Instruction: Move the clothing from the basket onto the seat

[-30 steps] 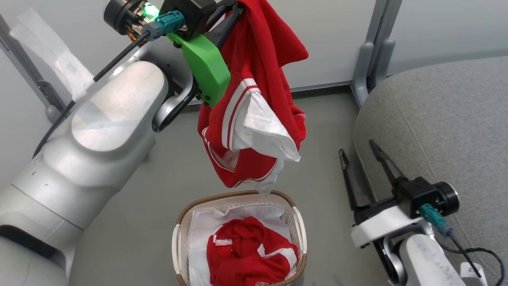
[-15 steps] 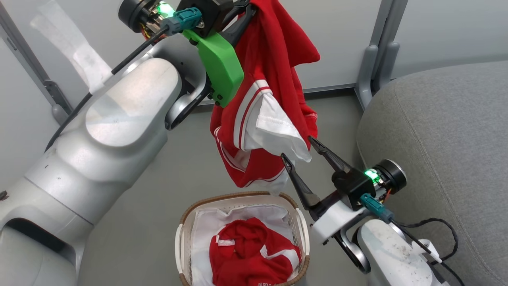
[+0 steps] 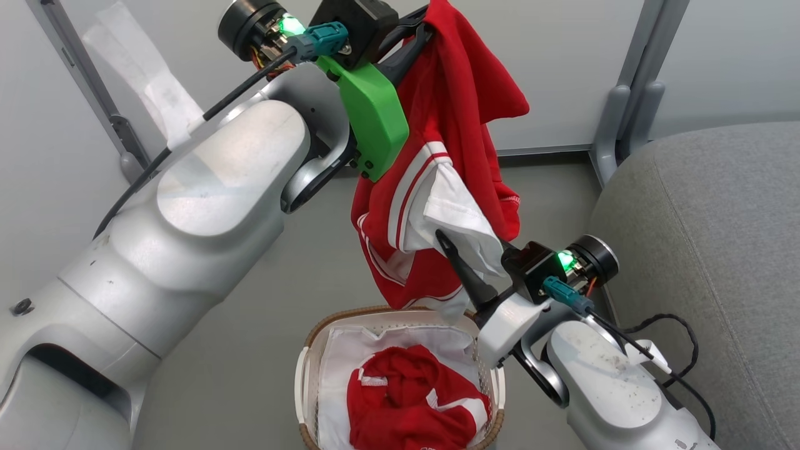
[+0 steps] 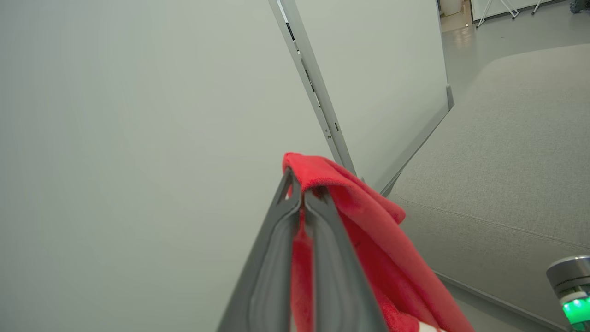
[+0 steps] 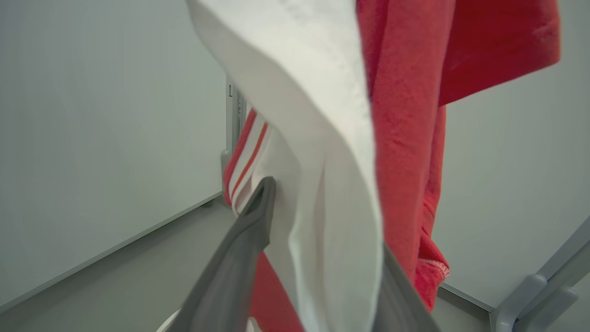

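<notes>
One garment [image 3: 450, 125] hangs, long axis vertical, from our left pincer [image 4: 302, 196], pressed shut on its top. Right pincer [image 3: 469, 244] is spread, straddling its white panel [image 3: 459, 212]. We note the seat [image 3: 719, 219] lies rightward.

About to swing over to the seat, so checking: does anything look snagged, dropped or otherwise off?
Nothing dropped or torn. The lifted red garment hangs bunched from the shut left gripper, its white panel inside the open right gripper, its lowest corner dangling by the basket rim.
</notes>
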{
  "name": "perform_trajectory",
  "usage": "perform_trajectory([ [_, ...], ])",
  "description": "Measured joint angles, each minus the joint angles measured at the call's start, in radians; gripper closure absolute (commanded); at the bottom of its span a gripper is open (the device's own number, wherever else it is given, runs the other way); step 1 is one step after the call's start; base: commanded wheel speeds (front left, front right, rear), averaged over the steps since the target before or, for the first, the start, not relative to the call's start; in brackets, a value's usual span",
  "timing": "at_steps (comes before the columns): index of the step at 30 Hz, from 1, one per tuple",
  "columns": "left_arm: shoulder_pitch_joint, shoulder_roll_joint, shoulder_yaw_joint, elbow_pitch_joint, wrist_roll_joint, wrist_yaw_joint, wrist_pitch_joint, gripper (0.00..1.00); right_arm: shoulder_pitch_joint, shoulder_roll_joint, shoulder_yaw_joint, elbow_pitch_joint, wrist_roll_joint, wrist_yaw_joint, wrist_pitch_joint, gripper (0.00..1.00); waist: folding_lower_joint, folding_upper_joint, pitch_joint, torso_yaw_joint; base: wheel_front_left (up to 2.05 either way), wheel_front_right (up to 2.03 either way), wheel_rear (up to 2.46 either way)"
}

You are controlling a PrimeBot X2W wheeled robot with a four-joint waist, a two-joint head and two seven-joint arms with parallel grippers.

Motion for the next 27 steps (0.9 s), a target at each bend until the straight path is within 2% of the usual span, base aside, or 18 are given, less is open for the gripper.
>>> perform_trajectory([
  [8,0.003,0.020,0.004,-0.003,-0.015,0.007,0.000,1.00,-0.031,0.000,-0.019,0.013,-0.004,0.000,0.000,1.00,0.0000,0.0000,0.001,-0.005,0.00,0.00,0.00],
  [23,0.101,0.087,0.033,0.052,-0.071,0.025,-0.042,1.00,-0.060,0.000,-0.110,-0.029,-0.079,0.000,0.000,1.00,0.0000,0.0000,0.020,-0.063,0.00,0.00,0.00],
  [24,0.111,0.092,0.037,0.052,-0.078,0.025,-0.051,0.90,-0.067,0.000,-0.120,-0.030,-0.089,0.000,0.000,1.00,0.0000,0.0000,0.022,-0.067,0.00,0.00,0.00],
  [26,0.130,0.096,0.040,0.050,-0.084,0.025,-0.067,0.59,-0.079,0.000,-0.143,-0.032,-0.105,0.000,0.000,1.00,0.0000,0.0000,0.026,-0.073,0.00,0.00,0.00],
  [27,0.142,0.097,0.041,0.047,-0.086,0.025,-0.077,0.38,-0.088,0.000,-0.154,-0.032,-0.118,0.000,0.000,1.00,0.0000,0.0000,0.029,-0.077,0.00,0.00,0.00],
])
